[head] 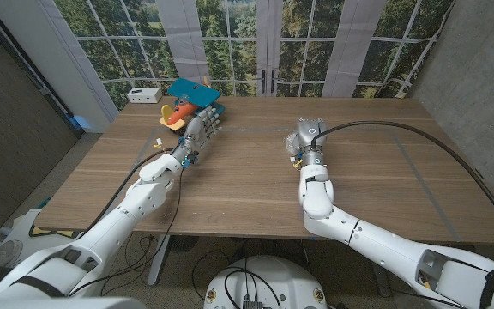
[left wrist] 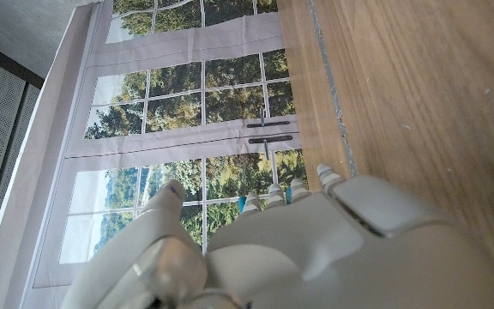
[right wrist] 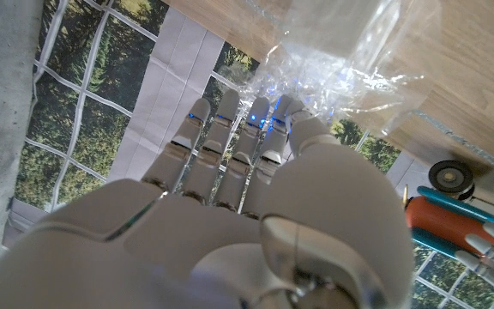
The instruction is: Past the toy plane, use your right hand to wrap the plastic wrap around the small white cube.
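Crumpled clear plastic wrap (right wrist: 337, 60) lies on the table, showing in the head view as a glint (head: 289, 148) beside my right hand (head: 306, 136). That hand's (right wrist: 256, 197) fingertips (right wrist: 268, 112) reach into the wrap, and the thumb closes against them with film between. The small white cube is hidden by the hand and wrap. The toy plane (head: 187, 99), with teal wings and an orange body, sits at the far left of the table and also appears in the right wrist view (right wrist: 453, 227). My left hand (head: 197, 133) is just beside the plane, fingers apart, holding nothing.
A small white box (head: 144, 94) stands at the table's far left corner, behind the plane. Bare wood (head: 238, 172) lies between the two arms. A faint tape line (head: 414, 167) runs across the right side. Windows stand behind the far edge.
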You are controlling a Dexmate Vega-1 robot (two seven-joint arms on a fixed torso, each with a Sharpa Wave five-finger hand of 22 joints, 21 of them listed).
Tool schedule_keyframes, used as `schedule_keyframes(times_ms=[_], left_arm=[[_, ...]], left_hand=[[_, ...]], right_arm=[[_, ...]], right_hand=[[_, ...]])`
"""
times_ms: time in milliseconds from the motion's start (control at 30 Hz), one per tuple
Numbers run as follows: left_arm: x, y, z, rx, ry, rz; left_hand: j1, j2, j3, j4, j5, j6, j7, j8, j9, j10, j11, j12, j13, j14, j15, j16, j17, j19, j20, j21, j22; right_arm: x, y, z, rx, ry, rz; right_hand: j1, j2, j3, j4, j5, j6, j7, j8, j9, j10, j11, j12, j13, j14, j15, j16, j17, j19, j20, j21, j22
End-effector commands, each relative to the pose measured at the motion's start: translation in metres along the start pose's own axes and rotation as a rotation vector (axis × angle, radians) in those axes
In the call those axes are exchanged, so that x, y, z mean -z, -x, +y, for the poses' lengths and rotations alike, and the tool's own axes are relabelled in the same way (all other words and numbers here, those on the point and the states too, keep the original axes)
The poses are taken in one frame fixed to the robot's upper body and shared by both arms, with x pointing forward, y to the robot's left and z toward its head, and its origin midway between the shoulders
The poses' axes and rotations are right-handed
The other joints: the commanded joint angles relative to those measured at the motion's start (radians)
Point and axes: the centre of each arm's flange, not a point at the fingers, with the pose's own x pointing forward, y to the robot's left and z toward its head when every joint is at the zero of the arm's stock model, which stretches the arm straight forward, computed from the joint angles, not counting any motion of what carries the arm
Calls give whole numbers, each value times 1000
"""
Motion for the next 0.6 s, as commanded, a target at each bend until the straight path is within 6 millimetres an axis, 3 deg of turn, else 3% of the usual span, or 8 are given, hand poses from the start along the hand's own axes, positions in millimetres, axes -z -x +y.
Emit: schedule_keyframes(times_ms=[33,67,200,333,400,500,600], left_arm=[[2,1,-5,5,-1,8],[2,0,-6,6,-1,8],[2,0,-6,4,-2,7],[1,-1,-7,6,-2,6],[2,-2,-8,7,-1,5],[2,-3,-8,9,-1,6],[2,-4,-8,6,0,9]], left_hand=[[1,-5,3,-3,-1,-159,-3,4,3,-213,-4,1,4,-169,7,3,3,-5,7,3,5],[1,-5,3,-3,-1,-159,-3,4,3,-213,-4,1,4,-169,8,3,3,-5,7,3,5],[1,-5,3,-3,-1,-159,-3,4,3,-214,-3,1,4,-169,8,3,3,-5,8,3,5],[1,-5,4,-3,-1,-159,-3,4,3,-213,-3,1,4,-168,7,3,3,-5,8,3,5],[1,-5,4,-4,-1,-160,-3,4,3,-213,-4,1,4,-168,8,3,3,-5,7,3,5],[1,-5,4,-4,-1,-160,-3,3,3,-213,-5,1,4,-169,7,3,3,-5,8,3,5],[1,-5,4,-4,-1,-161,-3,3,3,-214,-5,1,4,-169,7,2,3,-5,8,3,5]], right_arm=[[-7,-3,12,68,-156,151],[-7,-3,13,70,-153,172],[-6,-4,15,39,-135,228],[-7,-6,17,-55,-90,248],[-7,-6,18,-82,-70,248],[-8,-7,21,-116,-75,245],[-8,-5,22,-122,-155,228]], right_hand=[[-63,-45,-33,19,-7,-20,10,-11,-1,-17,15,-6,1,17,-114,-13,-5,5,15,6,5],[-81,-68,-47,20,-6,-43,14,-16,4,-32,13,-11,4,19,-108,-18,-8,2,20,5,5],[-153,-112,-92,40,4,-128,10,-32,23,-97,16,-29,14,5,-87,-33,0,-32,40,-9,5],[-194,-129,-118,39,33,-410,1,-119,44,-281,41,-86,33,-95,-62,-90,18,-105,77,-40,6],[-197,-126,-121,35,39,-505,2,-151,44,-348,54,-113,28,-140,-49,-111,24,-131,89,-51,6],[-191,-133,-124,23,46,-587,9,-168,40,-408,63,-141,21,-183,-42,-132,25,-144,91,-56,6],[-158,-106,-105,8,55,-581,7,-155,38,-393,64,-137,18,-170,-48,-128,27,-100,68,-38,6]])
